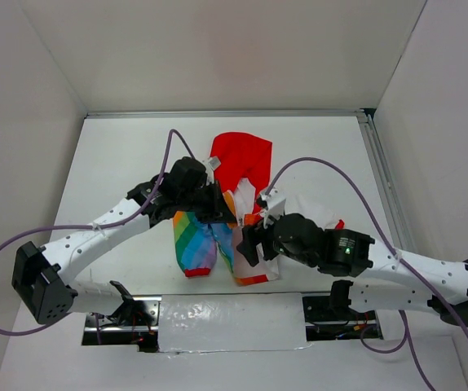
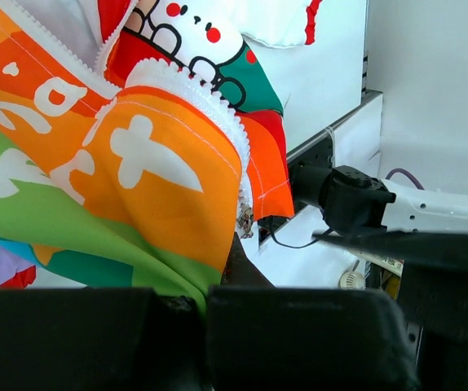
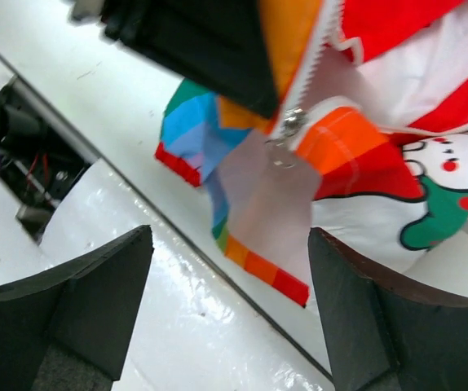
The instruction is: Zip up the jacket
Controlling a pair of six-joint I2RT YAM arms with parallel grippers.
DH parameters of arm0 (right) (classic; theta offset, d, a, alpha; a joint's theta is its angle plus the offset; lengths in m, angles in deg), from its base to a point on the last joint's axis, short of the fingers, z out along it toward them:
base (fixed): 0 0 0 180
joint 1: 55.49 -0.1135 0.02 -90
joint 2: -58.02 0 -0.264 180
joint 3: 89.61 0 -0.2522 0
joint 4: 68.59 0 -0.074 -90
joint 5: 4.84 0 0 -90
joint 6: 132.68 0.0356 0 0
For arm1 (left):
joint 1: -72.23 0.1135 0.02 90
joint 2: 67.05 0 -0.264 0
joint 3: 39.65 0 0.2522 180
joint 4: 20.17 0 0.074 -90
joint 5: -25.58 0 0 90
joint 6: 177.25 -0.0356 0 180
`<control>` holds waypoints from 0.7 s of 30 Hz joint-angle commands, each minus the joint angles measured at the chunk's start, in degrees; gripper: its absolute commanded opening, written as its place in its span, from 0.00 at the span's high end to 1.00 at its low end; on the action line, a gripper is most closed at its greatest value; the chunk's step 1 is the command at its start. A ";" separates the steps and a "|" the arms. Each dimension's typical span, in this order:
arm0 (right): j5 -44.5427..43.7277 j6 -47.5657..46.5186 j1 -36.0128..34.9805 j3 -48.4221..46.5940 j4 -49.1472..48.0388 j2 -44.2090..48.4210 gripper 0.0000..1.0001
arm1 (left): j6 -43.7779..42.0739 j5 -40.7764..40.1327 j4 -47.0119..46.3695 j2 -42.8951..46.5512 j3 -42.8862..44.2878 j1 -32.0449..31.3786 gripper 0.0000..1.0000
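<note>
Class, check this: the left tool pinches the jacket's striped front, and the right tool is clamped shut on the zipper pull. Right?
No. The right tool stands open, holding nothing; the right wrist view shows the zipper pull beyond its fingers. The left tool does pinch the striped front of the jacket.

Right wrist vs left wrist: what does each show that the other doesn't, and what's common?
Only right wrist: the right fingers, open with nothing between them, and the metal zipper slider in clear sight. Only left wrist: the white lettering on the orange panel, and the right arm. Both: the left fingers shut on the jacket, its zipper teeth and cartoon print.
</note>
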 commanded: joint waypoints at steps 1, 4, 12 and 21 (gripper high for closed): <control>-1.73 -0.69 -2.88 -0.53 -1.34 -0.26 0.17 | 1.09 0.91 -0.22 1.39 1.94 0.25 1.00; 0.83 0.45 -3.32 1.77 -5.30 -0.96 0.23 | 1.27 1.18 -0.30 1.66 1.94 0.25 1.00; -8.48 9.59 -2.97 7.04 -13.91 -2.37 0.34 | 2.32 1.44 -1.45 3.24 0.62 0.25 1.00; -12.52 15.48 -2.97 8.89 -20.33 -6.67 0.40 | 2.94 1.79 -1.62 3.94 -0.26 0.07 1.00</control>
